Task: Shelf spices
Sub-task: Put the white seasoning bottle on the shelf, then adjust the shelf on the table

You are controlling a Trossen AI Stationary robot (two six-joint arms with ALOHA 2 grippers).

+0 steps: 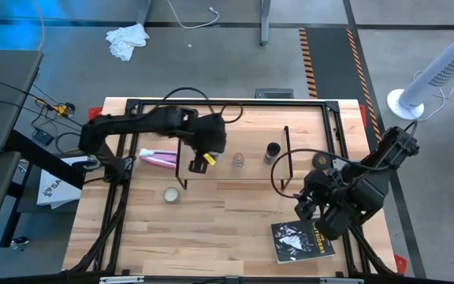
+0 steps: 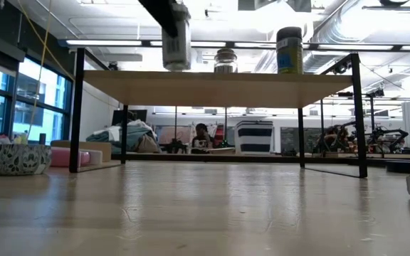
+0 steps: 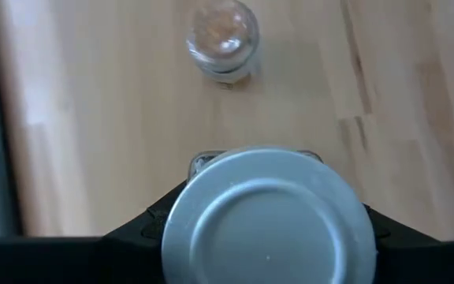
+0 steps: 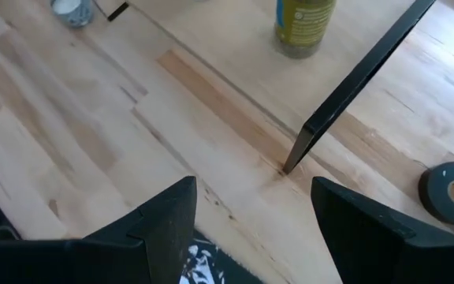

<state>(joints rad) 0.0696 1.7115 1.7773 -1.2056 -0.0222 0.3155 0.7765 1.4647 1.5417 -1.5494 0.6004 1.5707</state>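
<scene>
The shelf, a light wood top on thin black legs, stands in the middle of the table. On the shelf top, the clear glass jar and the dark jar with a yellow-green label stand upright on their bases; both also show in the high view, glass jar and dark jar. My left gripper is above the shelf's left part, shut on a silver-capped jar. My right gripper hangs open over the table near the shelf's right leg. My left gripper holds the capped jar by its upper part, just under the lid, pinched between the two fingers, coming from above and pointing down. The jar is upright, its base at shelf-top level; whether it rests there, I cannot tell.
A speckled round cup sits on the table in front of the shelf's left end. A pink object lies just left of that end. A black tape roll and a dark book lie at the right. Bare wood lies between cup and book.
</scene>
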